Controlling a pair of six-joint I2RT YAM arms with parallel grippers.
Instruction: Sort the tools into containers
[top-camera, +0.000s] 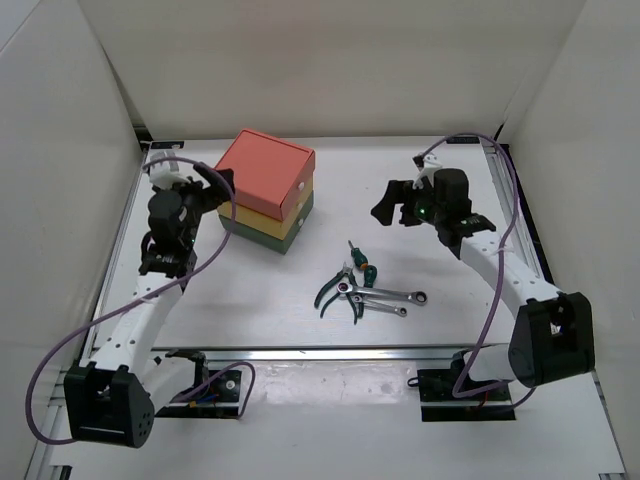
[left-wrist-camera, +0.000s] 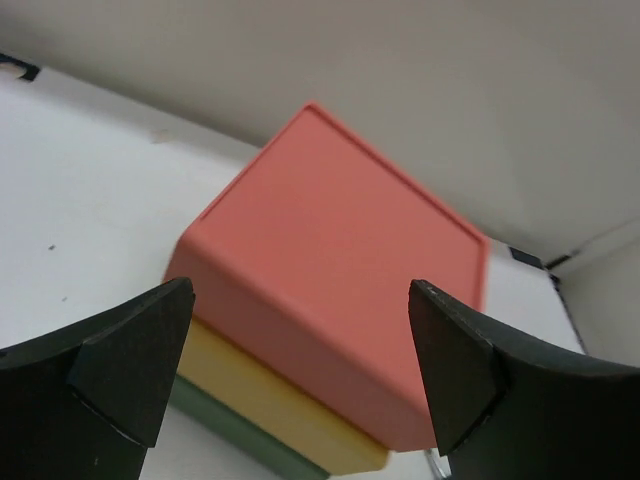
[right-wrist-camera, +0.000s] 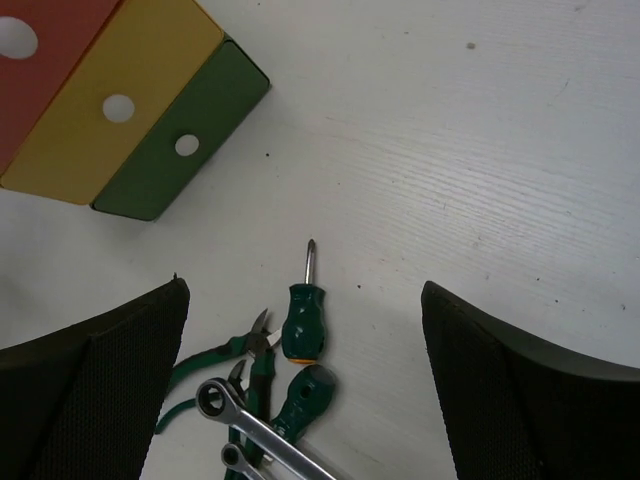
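Observation:
Three drawers are stacked at the back left: salmon-red (top-camera: 265, 168) on top, yellow (top-camera: 268, 221) in the middle, dark green (top-camera: 297, 220) at the bottom. All are shut. My left gripper (top-camera: 217, 186) is open and empty, close to the stack's left side; its wrist view shows the salmon drawer (left-wrist-camera: 330, 270) between the fingers. The tools lie in a pile in the middle: two green screwdrivers (top-camera: 357, 258), pliers (top-camera: 333, 291) and two wrenches (top-camera: 395, 297). My right gripper (top-camera: 392, 205) is open and empty above and behind the pile. Its view shows a screwdriver (right-wrist-camera: 303, 322), pliers (right-wrist-camera: 245, 362) and a wrench (right-wrist-camera: 255, 428).
White walls close in the table (top-camera: 250, 300) at the back and both sides. A metal rail (top-camera: 330, 353) runs along the front edge. The drawer fronts with white knobs (right-wrist-camera: 118, 107) face the tool pile. Purple cables loop beside each arm.

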